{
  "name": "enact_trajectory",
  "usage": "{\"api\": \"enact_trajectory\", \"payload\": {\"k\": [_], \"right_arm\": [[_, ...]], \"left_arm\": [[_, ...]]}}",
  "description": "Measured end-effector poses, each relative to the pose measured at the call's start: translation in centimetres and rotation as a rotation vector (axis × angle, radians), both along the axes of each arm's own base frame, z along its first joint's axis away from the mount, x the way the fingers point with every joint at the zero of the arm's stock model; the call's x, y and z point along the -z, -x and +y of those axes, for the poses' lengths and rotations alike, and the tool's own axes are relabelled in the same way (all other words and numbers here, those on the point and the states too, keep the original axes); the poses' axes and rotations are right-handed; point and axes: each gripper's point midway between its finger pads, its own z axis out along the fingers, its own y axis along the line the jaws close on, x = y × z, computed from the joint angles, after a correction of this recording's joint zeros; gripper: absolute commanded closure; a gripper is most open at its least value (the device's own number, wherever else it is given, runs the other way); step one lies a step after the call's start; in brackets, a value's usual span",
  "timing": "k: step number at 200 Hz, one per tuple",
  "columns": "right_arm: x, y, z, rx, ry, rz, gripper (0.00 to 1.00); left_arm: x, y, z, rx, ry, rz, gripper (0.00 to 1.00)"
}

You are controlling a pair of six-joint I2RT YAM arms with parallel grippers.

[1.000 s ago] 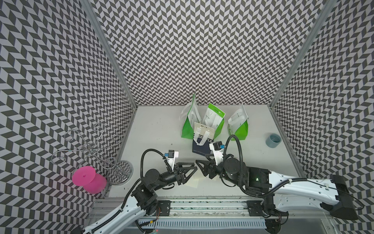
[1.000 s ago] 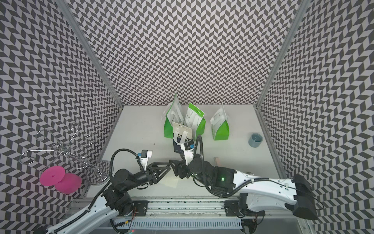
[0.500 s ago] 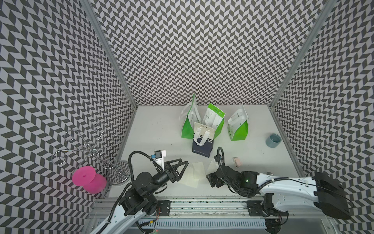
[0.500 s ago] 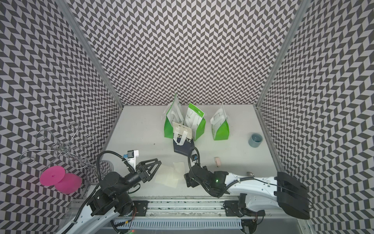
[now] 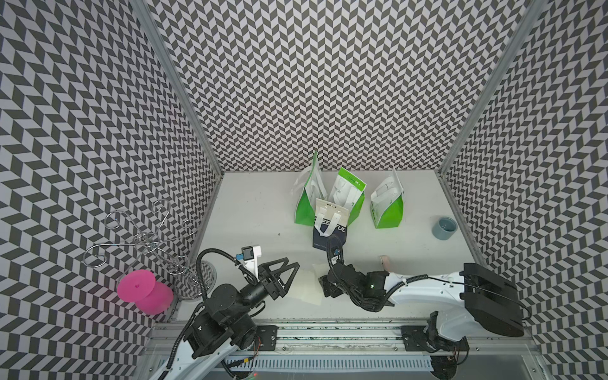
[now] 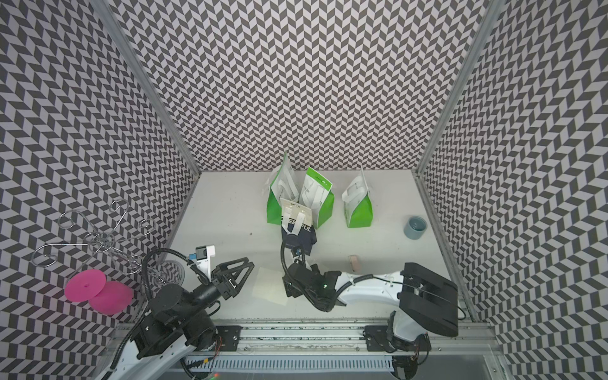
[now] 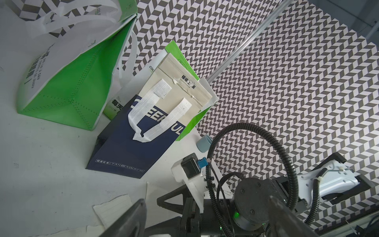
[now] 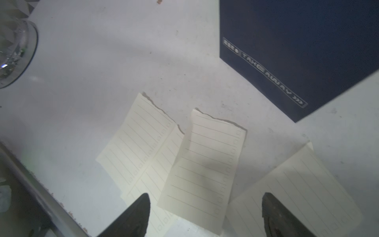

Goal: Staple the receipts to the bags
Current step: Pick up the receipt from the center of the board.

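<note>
Left claw, top views: the left claw [image 5: 291, 265] [image 6: 247, 261] stands open, its two triangular fingers spread with nothing between them. It is raised over the front of the tabletop [image 5: 256, 214], just beside the receipts.
Right claw, top views: the right claw [image 5: 325, 289] [image 6: 288, 290] is mostly hidden under its own wrist in both top views. It sits low at the other edge of the receipts.
Receipts, top views: the receipts [image 5: 309, 288] [image 6: 269, 286] lie flat as a pale overlapping patch near the front edge, between the two claws. Neither claw holds them.
Bags, top views: the navy bag [image 5: 329, 232] [image 6: 297, 234] is propped against the green bags [image 5: 307, 205] [image 6: 324, 205] behind it, near the middle of the tabletop. A third green bag [image 5: 388, 212] [image 6: 360, 212] stands apart from them, toward the cup.
Stapler, top views: the small pinkish stapler [image 5: 385, 262] [image 6: 354, 261] lies close to the right arm.
Cup, top views: the grey-blue cup [image 5: 444, 228] [image 6: 415, 227] stands well apart from the rest, by the side wall.
Left wrist view: the left claw [image 7: 207, 200] shows two dark fingers set wide apart and empty. Beyond them are torn receipt corners [image 7: 114, 207] on the tabletop. The navy bag [image 7: 131, 143] has its white handle hanging down its front, and a green bag [image 7: 67, 88] stands beside it.
Right wrist view: the right claw [image 8: 206, 195] is open, with both fingertips wide apart above the paper and gripping nothing. Four lined, torn-edged receipts [image 8: 205, 164] are fanned out below it, partly overlapping. The navy bag [image 8: 297, 51] is just beyond them.
</note>
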Motion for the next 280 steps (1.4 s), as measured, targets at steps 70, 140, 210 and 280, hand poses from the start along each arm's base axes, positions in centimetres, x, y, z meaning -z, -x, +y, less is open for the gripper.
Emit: {"api": "enact_trajectory", "payload": {"k": [70, 140, 210, 280], "right_arm": [[3.6, -2.0, -5.5, 0.163, 0.112, 0.074, 0.00], [4.5, -3.3, -4.6, 0.163, 0.186, 0.051, 0.09], [5.4, -3.3, -5.0, 0.117, 0.245, 0.031, 0.37], [4.8, -3.4, -5.3, 0.112, 0.222, 0.009, 0.62]], "left_arm": [[0.6, 0.2, -0.4, 0.024, -0.010, 0.005, 0.08], [0.6, 0.2, -0.5, 0.028, -0.015, -0.001, 0.08], [0.4, 0.2, -0.5, 0.029, -0.007, -0.008, 0.08], [0.1, 0.3, -1.0, 0.053, -0.002, -0.020, 0.07]]}}
